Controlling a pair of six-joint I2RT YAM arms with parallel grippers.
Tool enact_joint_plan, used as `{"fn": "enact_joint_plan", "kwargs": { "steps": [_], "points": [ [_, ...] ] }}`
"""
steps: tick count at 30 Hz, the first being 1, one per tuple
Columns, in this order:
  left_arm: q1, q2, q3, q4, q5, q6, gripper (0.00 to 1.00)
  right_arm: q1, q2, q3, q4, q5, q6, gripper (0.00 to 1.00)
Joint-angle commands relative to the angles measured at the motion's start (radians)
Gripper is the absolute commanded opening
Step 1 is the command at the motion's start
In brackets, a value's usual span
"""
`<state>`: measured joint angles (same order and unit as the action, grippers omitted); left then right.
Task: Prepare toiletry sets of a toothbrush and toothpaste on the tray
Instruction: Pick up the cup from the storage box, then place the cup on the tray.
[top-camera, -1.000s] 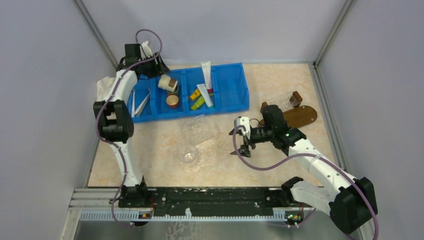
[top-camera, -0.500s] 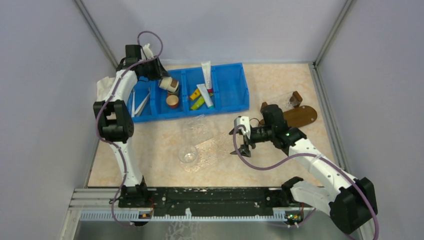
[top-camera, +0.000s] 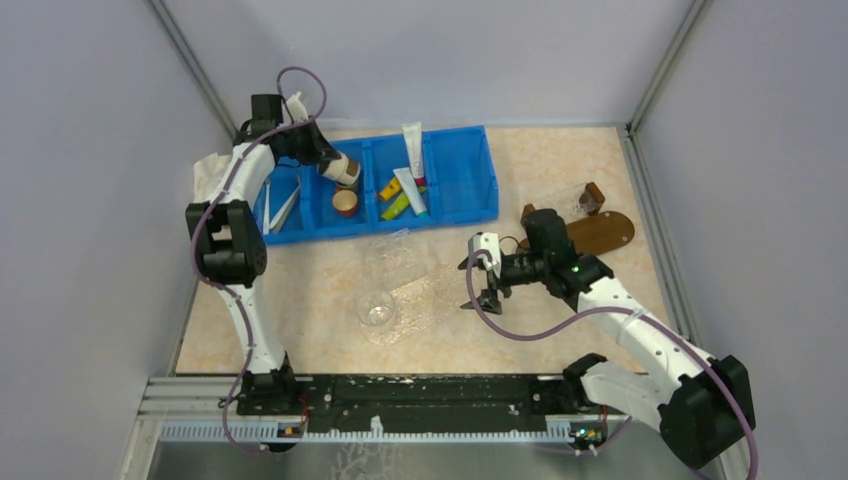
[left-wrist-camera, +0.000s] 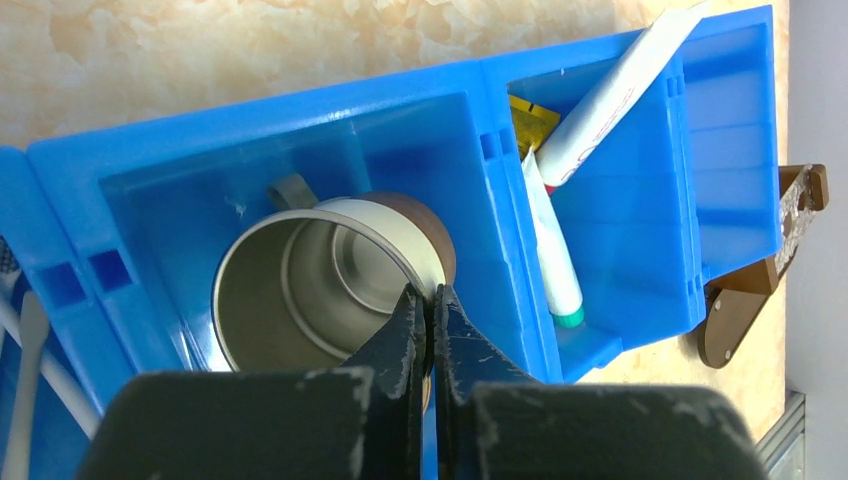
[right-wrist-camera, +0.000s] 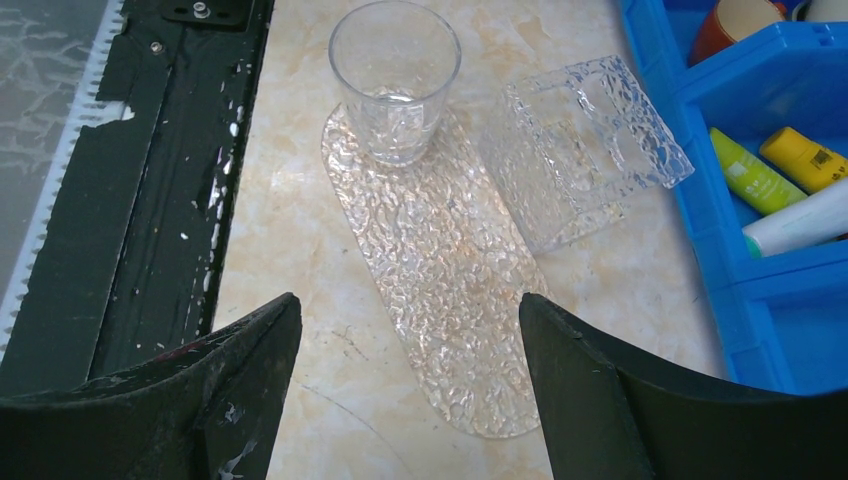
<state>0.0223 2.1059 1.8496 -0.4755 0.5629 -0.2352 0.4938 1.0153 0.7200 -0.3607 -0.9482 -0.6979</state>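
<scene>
My left gripper is shut on the rim of a metal cup, one finger inside it and one outside, in the middle compartment of the blue bin. From above, the left gripper and cup sit at the bin's back. White toothpaste tubes lie in the neighbouring compartment, with yellow and green ones. Long white utensils lie in the left compartment. My right gripper hangs open over the near end of the clear oval tray, holding nothing.
A clear glass stands on the tray's end nearest the arm bases. A clear textured box lies beside the tray. A brown cup sits in the bin's middle compartment. A brown oval tray lies at the right.
My left gripper has shut on the metal cup's rim. The right arm has not moved.
</scene>
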Motion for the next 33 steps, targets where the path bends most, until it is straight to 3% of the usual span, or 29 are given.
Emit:
{"fn": "enact_joint_plan", "kwargs": {
  "steps": [1,10,16,23,26,33],
  "points": [
    [0.005,-0.105,-0.042,0.039,0.028,-0.008,0.0,-0.009,-0.029,0.048,0.02,-0.029,-0.006,0.8],
    [-0.028,-0.381,-0.252,0.141,-0.015,-0.005,0.0,-0.012,-0.039,0.055,0.019,-0.038,0.004,0.8],
    [-0.122,-0.638,-0.451,0.248,-0.057,-0.01,0.0,-0.045,-0.069,0.065,0.034,-0.035,0.042,0.8],
    [-0.417,-0.94,-0.675,0.342,-0.258,0.012,0.0,-0.183,-0.115,0.107,0.125,0.034,0.265,0.8],
    [-0.536,-1.049,-0.786,0.391,-0.307,0.001,0.0,-0.253,-0.138,0.101,0.195,0.161,0.37,0.8],
    [-0.823,-1.137,-0.967,0.501,-0.425,0.005,0.0,-0.359,-0.135,0.092,0.264,0.363,0.512,0.78]
  ]
}}
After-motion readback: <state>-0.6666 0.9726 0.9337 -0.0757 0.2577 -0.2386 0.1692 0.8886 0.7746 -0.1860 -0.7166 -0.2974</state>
